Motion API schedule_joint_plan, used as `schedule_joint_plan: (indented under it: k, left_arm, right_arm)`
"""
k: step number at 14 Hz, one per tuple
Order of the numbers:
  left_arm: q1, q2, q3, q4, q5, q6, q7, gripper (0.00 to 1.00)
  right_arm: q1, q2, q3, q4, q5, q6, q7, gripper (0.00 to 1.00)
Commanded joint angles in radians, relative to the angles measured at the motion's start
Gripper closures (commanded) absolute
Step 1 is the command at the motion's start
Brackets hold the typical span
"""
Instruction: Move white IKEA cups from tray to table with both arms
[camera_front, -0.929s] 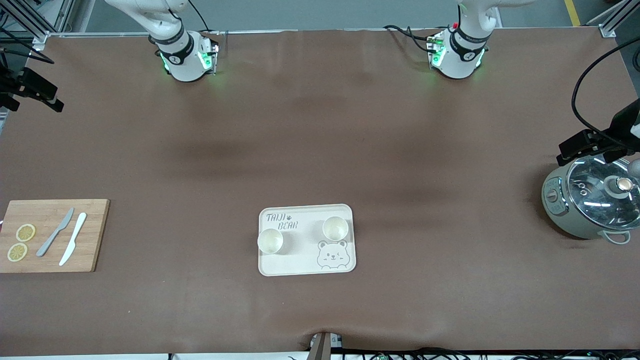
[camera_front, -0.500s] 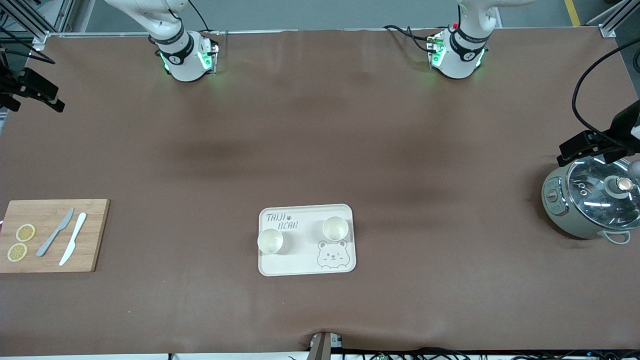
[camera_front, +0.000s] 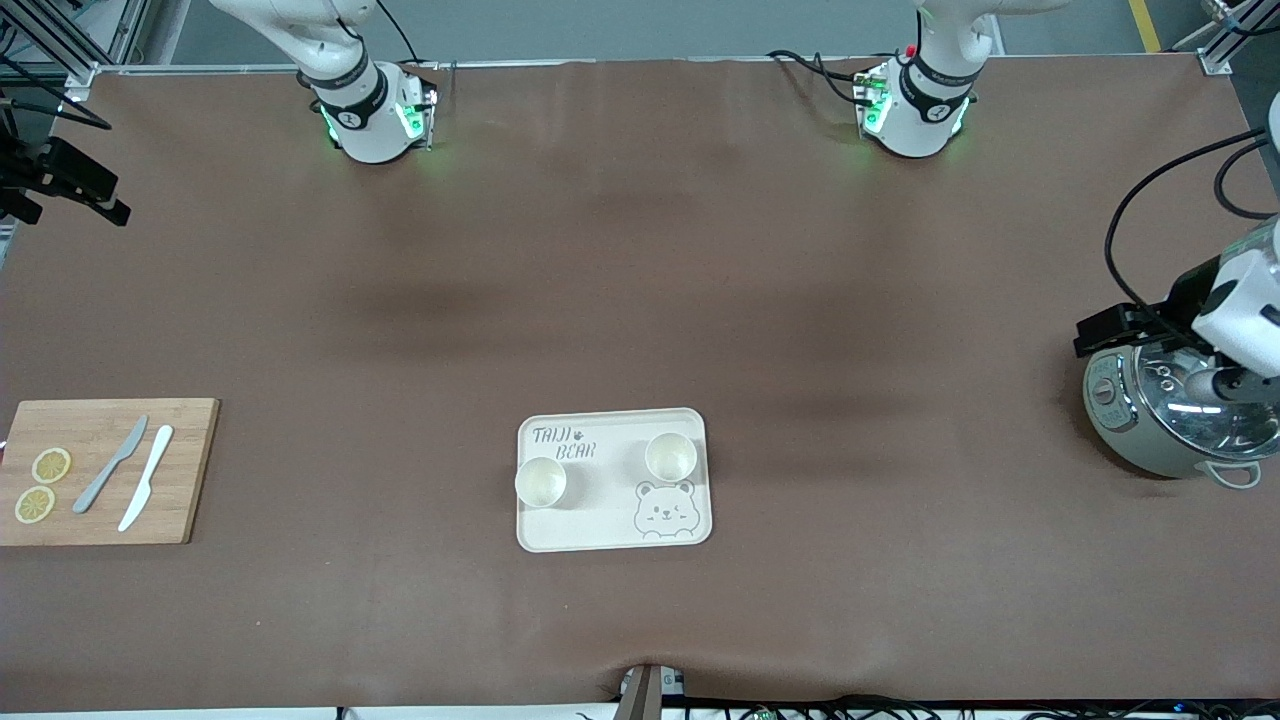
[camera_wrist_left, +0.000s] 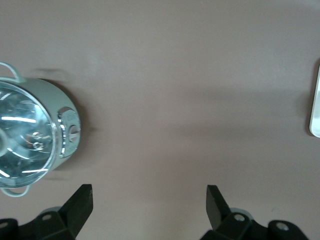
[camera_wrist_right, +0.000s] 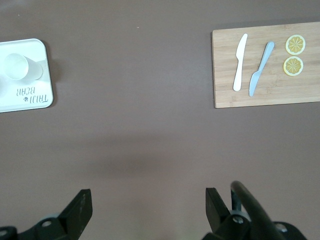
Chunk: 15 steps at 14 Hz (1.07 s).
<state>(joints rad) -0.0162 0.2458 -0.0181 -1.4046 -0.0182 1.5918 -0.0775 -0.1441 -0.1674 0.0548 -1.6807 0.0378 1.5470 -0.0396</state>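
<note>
Nothing moved yet: both cups on the tray (camera_front: 612, 530), none on the bare surface (camera_front: 640, 300). One cup (camera_front: 540, 482) at the tray's edge toward the right arm's end, partly over the rim as seen from the front; other cup (camera_front: 670, 456) inside the tray, farther from the front camera than the printed bear face and toward the left arm's end. Whole task left, judging by this: two pickups, two set-downs. Left tool (camera_wrist_left: 149, 202) spread wide, holding nothing, up over the pot (camera_front: 1170, 415) and the bare surface beside it, well apart from the tray toward the left arm's end. Right tool (camera_wrist_right: 148, 205) spread wide too, empty, over bare surface between the tray and the cutting board (camera_front: 105, 470); front view catches only a dark part of it at the frame edge. Front view alone gives both cups together and both arm bases. Right wrist view adds one cup on the tray's corner plus the board with two knives and two lemon slices. Left wrist view shows the pot's glass lid and only a sliver of the tray's rim, no cup. Neither tool near a cup; both arms apparently short of the approach.
</note>
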Motion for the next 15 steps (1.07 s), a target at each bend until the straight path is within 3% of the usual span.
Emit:
schedule_joint_plan:
  k: [1,4,6,8,15]
  left_arm:
    - [-0.013,0.042,-0.002,0.013,-0.086,0.002,-0.010,0.00]
    - [-0.028,0.084,-0.003,0.016,-0.149,0.028,-0.050,0.00]
    - [-0.086,0.130,-0.006,0.016,-0.166,0.066,-0.100,0.00]
    - [-0.152,0.171,-0.006,0.015,-0.158,0.143,-0.107,0.00]
    - [-0.321,0.331,-0.006,0.055,-0.161,0.379,-0.402,0.00]
  right_arm:
    - [-0.005,0.012,0.011,0.044,0.016,0.019,-0.003,0.00]
    - [0.085,0.095,0.016,0.143,0.017,0.021,0.055,0.00]
    - [0.123,0.208,0.016,0.237,0.019,0.021,0.101,0.00]
    - [0.194,0.288,0.014,0.262,0.008,0.039,0.145,0.00]
    - [0.379,0.584,0.011,0.273,-0.006,0.387,0.397,0.00]
